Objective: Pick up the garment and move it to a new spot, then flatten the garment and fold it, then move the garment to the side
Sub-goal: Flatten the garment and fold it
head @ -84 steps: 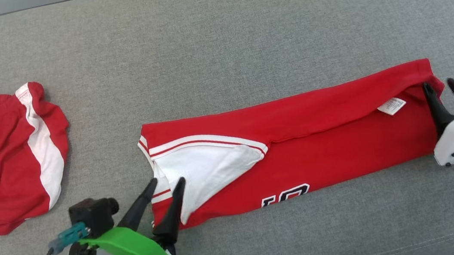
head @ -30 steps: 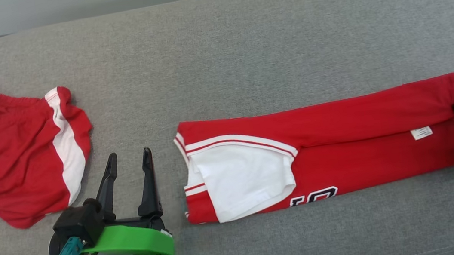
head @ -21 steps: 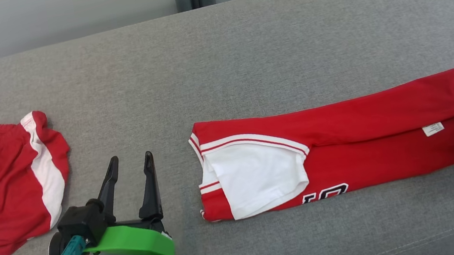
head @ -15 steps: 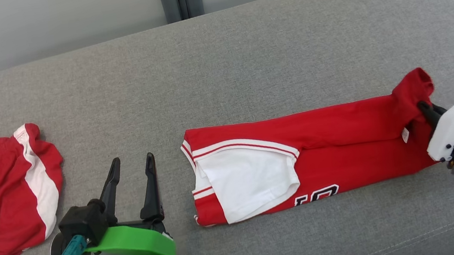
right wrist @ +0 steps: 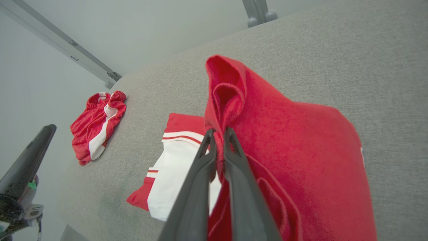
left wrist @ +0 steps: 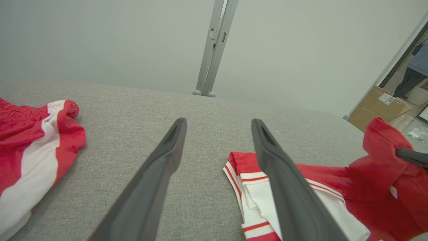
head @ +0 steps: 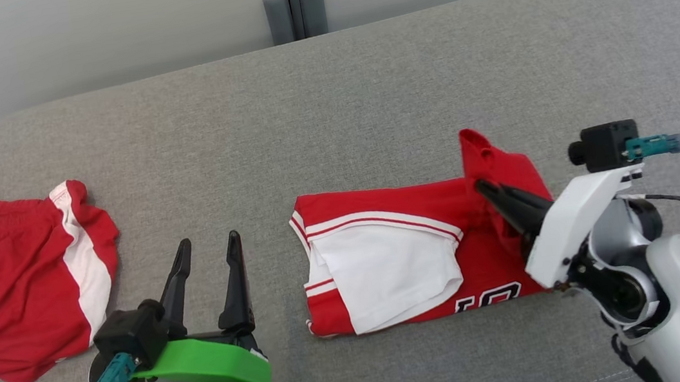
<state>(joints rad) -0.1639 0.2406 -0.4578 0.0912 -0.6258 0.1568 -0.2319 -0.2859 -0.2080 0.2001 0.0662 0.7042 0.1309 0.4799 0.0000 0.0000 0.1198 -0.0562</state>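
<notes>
Hem end (head: pixel 495 162) now above red-white jersey (head: pixel 380 202)

Red shorts (head: pixel 14 283) with white side stripe lay crumpled at 9 o'clock on grey sofa (head: pixel 330 108). Grey post (head: pixel 293 2) stood at 12 o'clock behind it, against pale wall (head: pixel 69 42).

grey upholstered surface (head: pixel 366 84) below a pale wall (head: pixel 69 42) (a grey post (head: pixel 292 9) stands behind).

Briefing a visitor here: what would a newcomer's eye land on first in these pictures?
The red jersey on the grey couch, its right end raised and pinched in the shut right hand. Crumpled red shorts with a white stripe lie at far left, and the open left hand sits between the two garments, holding nothing.
</notes>
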